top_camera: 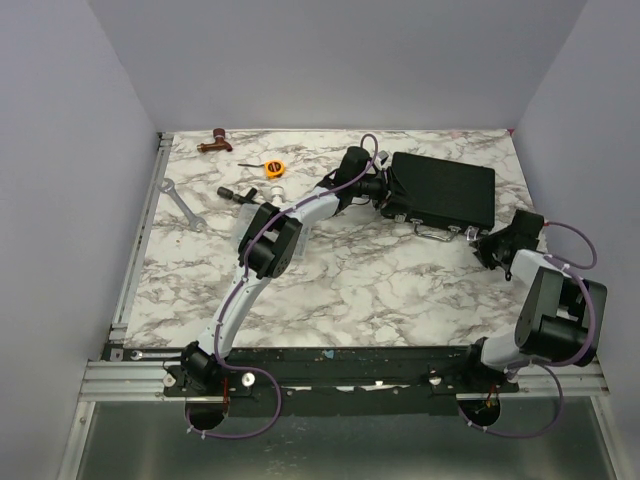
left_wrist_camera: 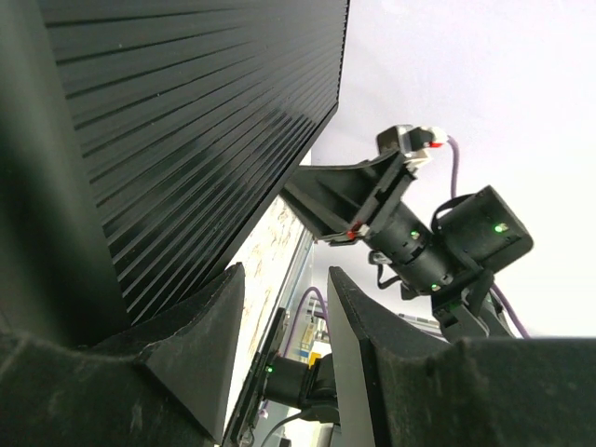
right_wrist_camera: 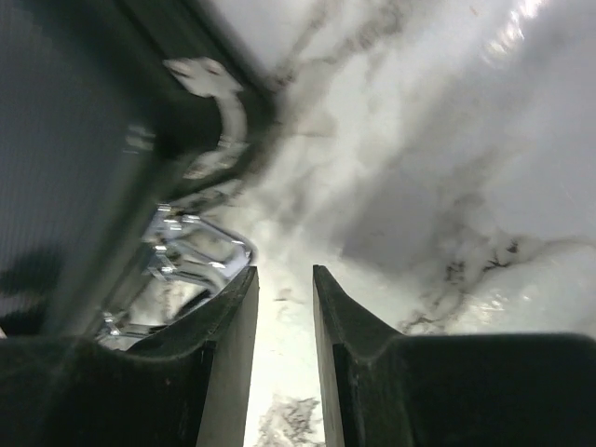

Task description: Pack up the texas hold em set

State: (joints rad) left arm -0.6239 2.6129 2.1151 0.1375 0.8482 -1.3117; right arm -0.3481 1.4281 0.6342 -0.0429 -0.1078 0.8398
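The black case (top_camera: 445,188) of the texas hold em set lies shut on the marble table at the back right, so its chips, cards and dice are hidden. My left gripper (top_camera: 386,192) is at the case's left end. In the left wrist view its jaws (left_wrist_camera: 284,284) stand apart and empty, with the ribbed case lid (left_wrist_camera: 177,121) beside the left finger. My right gripper (top_camera: 488,246) is low at the case's front right corner. In the right wrist view it (right_wrist_camera: 284,279) is narrowly open over bare table, and a silver latch (right_wrist_camera: 191,251) is just to its left.
A silver wrench (top_camera: 183,205) lies at the left, a small yellow tape measure (top_camera: 274,169) and a reddish-brown tool (top_camera: 215,143) at the back left. A clear plastic box (top_camera: 250,207) sits partly under the left arm. A metal rail (top_camera: 140,240) runs along the left edge.
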